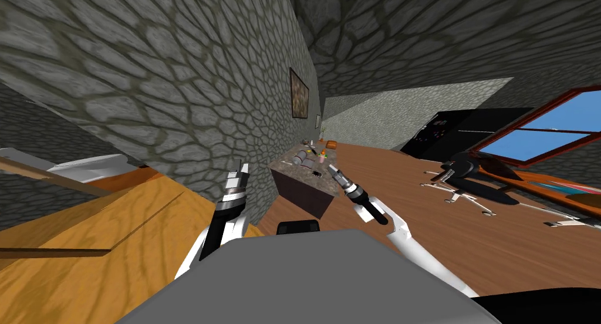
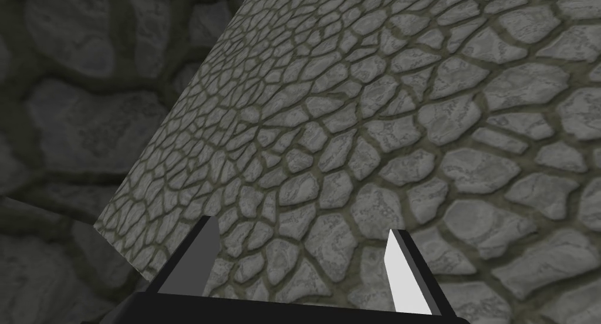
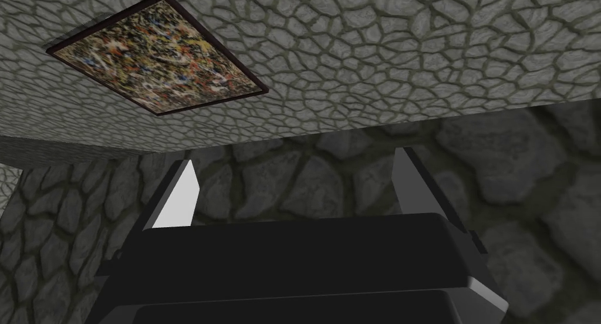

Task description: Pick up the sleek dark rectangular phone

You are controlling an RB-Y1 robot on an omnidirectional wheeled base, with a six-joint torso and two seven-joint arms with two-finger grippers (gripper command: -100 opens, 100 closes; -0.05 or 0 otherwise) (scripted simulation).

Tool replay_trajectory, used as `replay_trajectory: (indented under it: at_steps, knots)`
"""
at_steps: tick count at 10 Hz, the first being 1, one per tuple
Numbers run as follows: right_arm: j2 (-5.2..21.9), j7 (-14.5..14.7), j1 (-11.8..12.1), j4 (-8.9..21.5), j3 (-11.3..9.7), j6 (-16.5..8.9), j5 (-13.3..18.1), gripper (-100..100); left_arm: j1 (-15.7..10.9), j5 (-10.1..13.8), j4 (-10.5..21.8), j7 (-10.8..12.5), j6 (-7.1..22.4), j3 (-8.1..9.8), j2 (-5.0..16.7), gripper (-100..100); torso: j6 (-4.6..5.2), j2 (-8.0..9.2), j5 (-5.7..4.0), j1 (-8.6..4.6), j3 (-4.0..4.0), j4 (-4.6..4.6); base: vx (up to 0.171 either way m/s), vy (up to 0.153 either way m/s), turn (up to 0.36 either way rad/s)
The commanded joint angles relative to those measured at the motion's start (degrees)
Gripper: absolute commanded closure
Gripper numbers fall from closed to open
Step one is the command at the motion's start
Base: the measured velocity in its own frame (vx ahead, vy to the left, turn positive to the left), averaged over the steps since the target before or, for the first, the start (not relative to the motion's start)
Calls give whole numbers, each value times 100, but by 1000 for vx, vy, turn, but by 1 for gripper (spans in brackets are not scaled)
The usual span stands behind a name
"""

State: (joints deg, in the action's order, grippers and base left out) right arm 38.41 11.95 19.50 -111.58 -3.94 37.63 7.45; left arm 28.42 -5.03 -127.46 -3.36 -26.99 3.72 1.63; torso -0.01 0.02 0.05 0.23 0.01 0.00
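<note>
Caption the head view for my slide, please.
Left gripper and right gripper open, phone on the table ahead.

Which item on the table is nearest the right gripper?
The flat dark phone, at the near edge of the table, just beside the right gripper; the grey cylinders lie farther back.

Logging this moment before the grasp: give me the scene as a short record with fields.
phone: dark, lying flat on the table, nothing touching it
table: against the stone wall, top cluttered with small things
right tool: open, empty, facing the stone wall
left tool: open, empty, facing the stone wall
task state: phone not yet grasped
</note>
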Motion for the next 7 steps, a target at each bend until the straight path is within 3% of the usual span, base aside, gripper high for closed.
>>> replay_trajectory:
  at_steps: [1, 2, 4, 7]
  knots:
    - [286, 34, -3, 55, -45, 34, 45, -100, 0, 0, 0, 0, 0, 0, 0, 0, 0, 0, 0, 0, 0, 0, 2, 57, 60]
    - [459, 75, -70, 230, -134, 86, 128, -100, 1, 0, 0, 0, 0, 0, 0, 0, 3, -1, 0, -3, 0, 0, 12, 78, 112]
    - [685, 75, -70, 230, -134, 86, 128, -100, 1, 0, 0, 0, 0, 0, 0, 0, 3, -4, 1, 0, -2, -1, 12, 45, 26]
    - [1241, 145, -185, 591, -327, 188, 307, -100, 1, 0, 0, 0, 0, 1, 0, 0, 3, -4, -1, -9, -2, -1, 11, 53, 108]
